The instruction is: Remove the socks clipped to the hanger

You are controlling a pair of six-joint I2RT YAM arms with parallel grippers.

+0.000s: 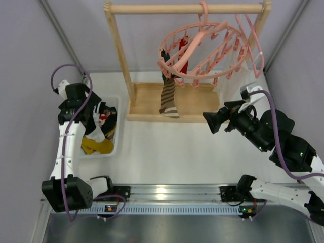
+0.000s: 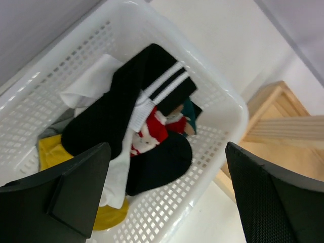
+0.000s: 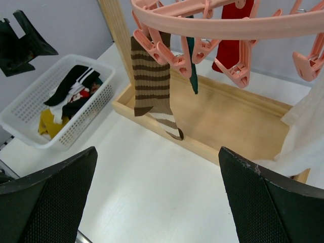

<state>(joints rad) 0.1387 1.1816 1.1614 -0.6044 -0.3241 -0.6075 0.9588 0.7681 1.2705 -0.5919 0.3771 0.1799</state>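
Note:
The round pink ring hanger (image 1: 202,50) hangs by its hook from the wooden rack (image 1: 121,61). A brown striped sock (image 1: 168,98), a dark teal sock (image 3: 191,61) and a red sock (image 3: 230,48) hang clipped to it (image 3: 228,25). My right gripper (image 1: 215,121) is open and empty, to the right of the striped sock (image 3: 152,81), apart from it. My left gripper (image 1: 88,106) is open and empty above the white basket (image 1: 115,136). In the basket lie a black sock with white cuff stripes (image 2: 126,101), a red sock (image 2: 149,134) and a white sock (image 2: 119,172).
A plain pink triangular hanger (image 1: 255,45) carries a large white garment (image 3: 304,131) at the rack's right end. The rack's wooden base tray (image 3: 238,116) lies under the hanger. A yellow item (image 2: 109,215) lies in the basket (image 2: 202,187). Grey walls stand on both sides.

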